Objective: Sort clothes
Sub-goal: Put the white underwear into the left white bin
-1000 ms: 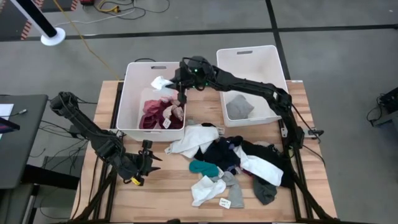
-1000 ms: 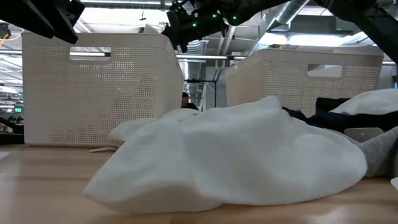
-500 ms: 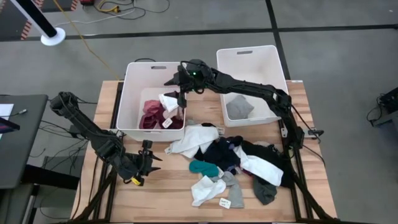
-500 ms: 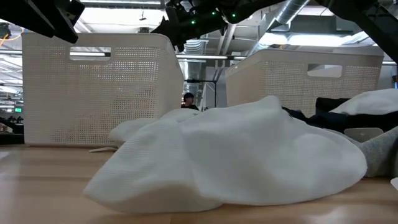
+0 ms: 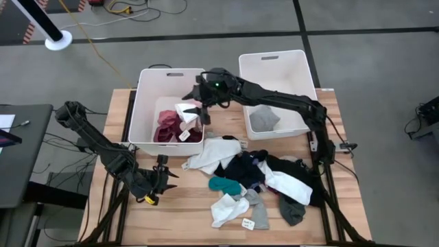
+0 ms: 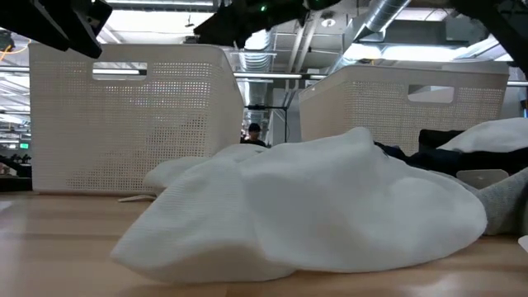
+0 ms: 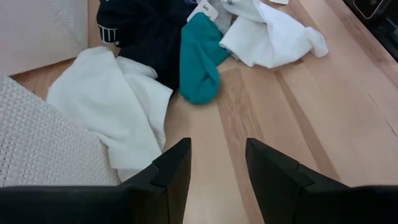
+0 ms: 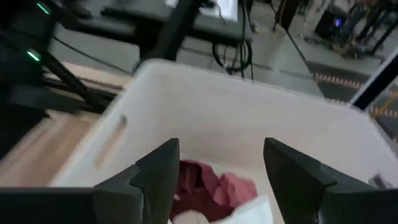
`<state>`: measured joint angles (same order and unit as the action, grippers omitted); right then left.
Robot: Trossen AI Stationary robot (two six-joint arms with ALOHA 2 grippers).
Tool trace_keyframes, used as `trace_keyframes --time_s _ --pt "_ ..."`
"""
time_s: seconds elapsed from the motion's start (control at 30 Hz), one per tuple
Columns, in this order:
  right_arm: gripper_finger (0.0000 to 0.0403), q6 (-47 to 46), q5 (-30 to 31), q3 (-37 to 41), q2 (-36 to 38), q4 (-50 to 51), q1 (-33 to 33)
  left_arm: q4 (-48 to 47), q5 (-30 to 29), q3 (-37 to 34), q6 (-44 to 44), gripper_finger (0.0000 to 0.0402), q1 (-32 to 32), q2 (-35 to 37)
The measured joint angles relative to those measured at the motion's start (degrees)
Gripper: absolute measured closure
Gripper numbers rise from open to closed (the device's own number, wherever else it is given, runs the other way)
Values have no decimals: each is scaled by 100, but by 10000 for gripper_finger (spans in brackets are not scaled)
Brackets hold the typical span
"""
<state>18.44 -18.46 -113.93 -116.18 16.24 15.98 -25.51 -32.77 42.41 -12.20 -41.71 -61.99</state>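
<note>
Sorting is partly done: pink and maroon clothes [image 5: 171, 127] plus a white piece [image 5: 186, 112] lie in the left bin [image 5: 147, 89], a grey one [image 5: 263, 119] in the right bin [image 5: 302, 75]. A mixed pile [image 5: 254, 180] waits on the bench [image 5: 185, 219] beside the left bin. The right gripper [image 5: 200, 110] hangs over the left bin, fingers spread and empty. The left gripper [image 5: 159, 180] rests near that bin's front, fingers parted, holding nothing.

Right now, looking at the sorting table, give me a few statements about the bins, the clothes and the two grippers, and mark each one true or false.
1. The right gripper is above the left bin, open. True.
2. The right bin is empty. False: a grey garment lies in it.
3. The left gripper holds the teal garment. False: it is empty, apart from the pile.
4. A white garment lies on maroon clothes in the left bin. True.
</note>
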Motion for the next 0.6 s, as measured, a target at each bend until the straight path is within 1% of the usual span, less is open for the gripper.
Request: trace_keyframes --time_s 0.17,0.47,0.6 --pt "155 109 12 0 402 370 -221 22 4 0 147 253 0 1" --pt "155 469 20 0 1157 1461 -820 153 17 0 244 253 0 -2" --pt "155 551 25 0 1424 2021 -1103 384 176 0 376 253 0 -183"
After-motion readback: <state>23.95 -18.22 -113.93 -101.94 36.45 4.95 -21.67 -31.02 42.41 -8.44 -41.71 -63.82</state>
